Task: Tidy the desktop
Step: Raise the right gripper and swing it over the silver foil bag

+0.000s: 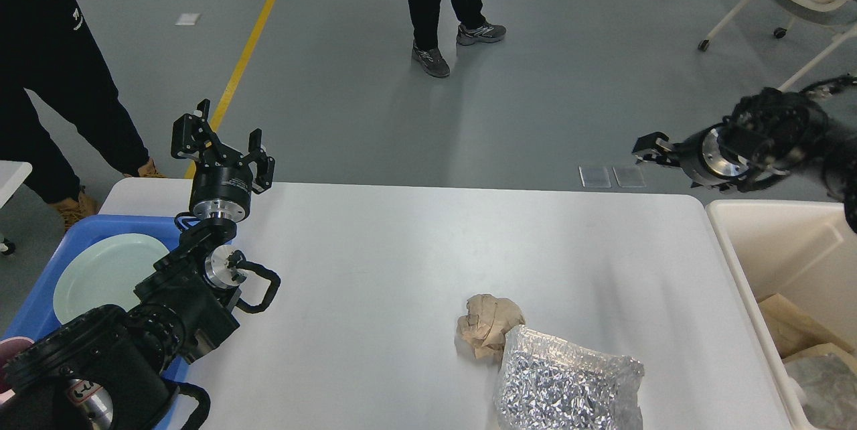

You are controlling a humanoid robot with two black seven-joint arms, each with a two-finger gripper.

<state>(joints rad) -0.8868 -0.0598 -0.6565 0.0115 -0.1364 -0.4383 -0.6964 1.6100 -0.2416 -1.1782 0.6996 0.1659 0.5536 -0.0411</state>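
The white bench (pixel 375 269) is filling the lower middle of the head view, with its far edge running across the picture below the grey floor. Near its front edge, a crumpled brown paper ball (pixel 489 324) is lying on the surface, and a crinkled silver foil bag (pixel 566 386) is lying just beside it, touching it on the right and reaching down to the bottom of the picture. A blue tray (pixel 40 299) is being seen at the left end of the bench, with a pale green plate (pixel 100 272) lying in it. A cream-white bin (pixel 780 242) is standing against the right end of the bench, and brown paper and a piece of foil are lying at its bottom. The left gripper (pixel 221 142) is being held level above the far left corner of the bench, its fingers (pixel 188 136) standing apart with nothing between them. The right gripper (pixel 646 149) is being held above the floor beyond the far right corner, pointing to the left; it is being seen small and blurred, so whether its fingers are apart or together cannot be told. Two people's legs are being seen on the floor behind the bench.
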